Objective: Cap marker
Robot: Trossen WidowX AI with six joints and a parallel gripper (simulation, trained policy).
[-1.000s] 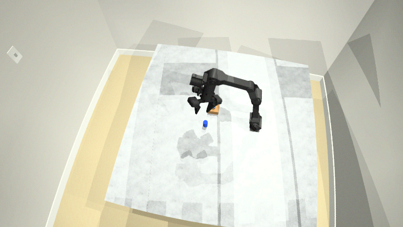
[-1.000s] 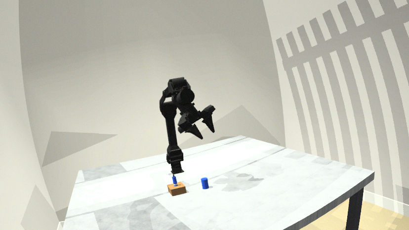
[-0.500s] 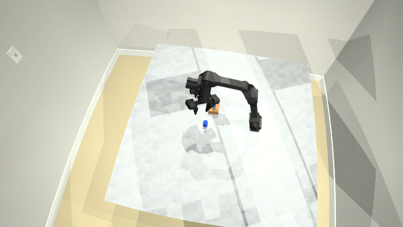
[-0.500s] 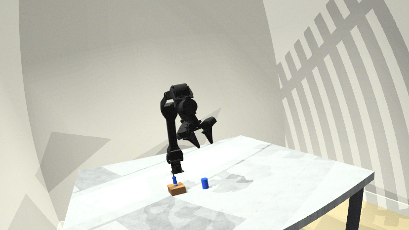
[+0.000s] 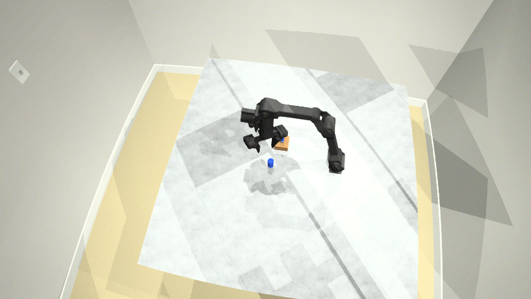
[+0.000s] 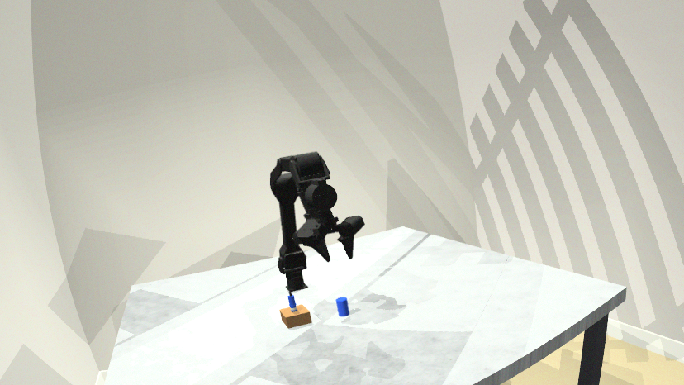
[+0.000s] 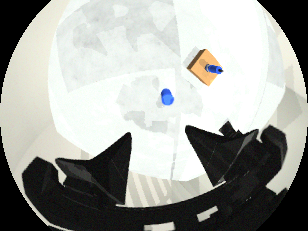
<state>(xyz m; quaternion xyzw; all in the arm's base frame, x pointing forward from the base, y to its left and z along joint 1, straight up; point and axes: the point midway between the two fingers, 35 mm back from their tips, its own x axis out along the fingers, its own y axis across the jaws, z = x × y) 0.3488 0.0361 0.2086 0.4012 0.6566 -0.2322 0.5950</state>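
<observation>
One pale, marbled counter (image 5: pixel 353 193) (image 6: pixel 430 287) (image 7: pixel 100 109) carries everything. Above it reaches the black arm (image 5: pixel 297 111) (image 6: pixel 287 215), its fingers (image 5: pixel 264 145) (image 6: pixel 339 259) spread and released, with nothing between them. The orange-brown holder block (image 5: pixel 281 147) (image 6: pixel 296 317) (image 7: pixel 199 67) sits on the counter, the uncapped blue marker (image 5: pixel 282 140) (image 6: pixel 292 301) (image 7: pixel 214 69) upright in it. Near the block, apart from it, the blue cap (image 5: pixel 270 163) (image 6: pixel 342 306) (image 7: pixel 167 97) stands loose on the counter.

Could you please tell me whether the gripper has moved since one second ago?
Yes; in the exterior view, the gripper has come down nearer the table.
</observation>
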